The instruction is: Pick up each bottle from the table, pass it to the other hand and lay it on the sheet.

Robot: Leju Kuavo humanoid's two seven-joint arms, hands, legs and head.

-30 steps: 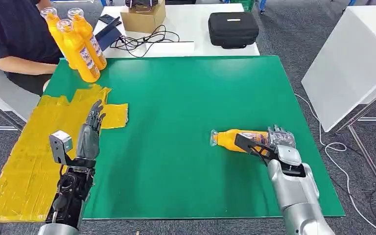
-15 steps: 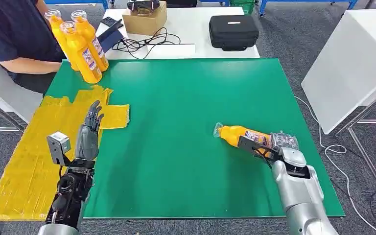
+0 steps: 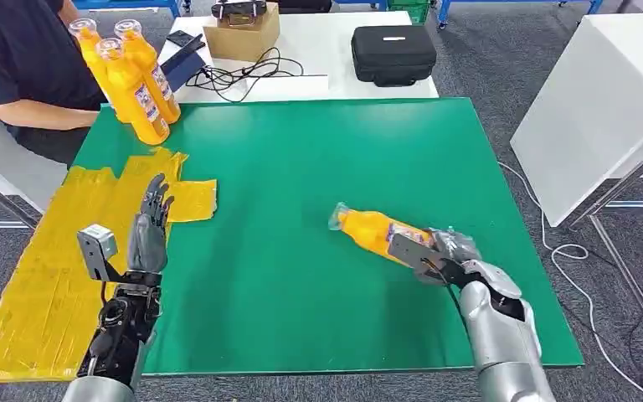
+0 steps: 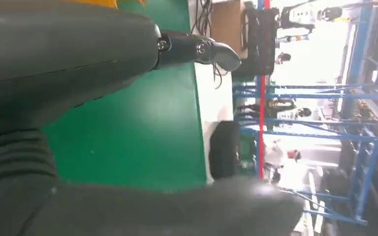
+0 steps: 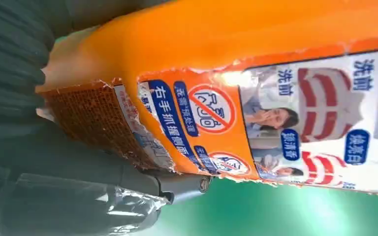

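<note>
Right hand (image 3: 435, 255), lower right of the head view: fingers wrapped around the label end of an orange bottle (image 3: 377, 233). Bottle lies tilted, clear-capped neck pointing up-left toward frame centre, over the green tabletop (image 3: 301, 159); whether it touches the surface cannot be told. Contents: hidden by the opaque orange body. Right wrist view: the bottle's orange body and printed label (image 5: 300, 113) sit close against the hand's grey palm, a dark finger (image 5: 177, 184) under its edge.

Left hand (image 3: 151, 226), lower left of the head view: empty, fingers extended and apart, pointing toward the top of the frame, over the edge of the yellow sheet (image 3: 42, 276). Nothing lies on the sheet.

Upper left: three more orange bottles (image 3: 134, 84) stand upright in a cluster, clear caps on, beside a seated person's arm (image 3: 42, 113).

Top of frame: cardboard box (image 3: 241, 29), contents unclear; closed black case (image 3: 393, 52).
</note>
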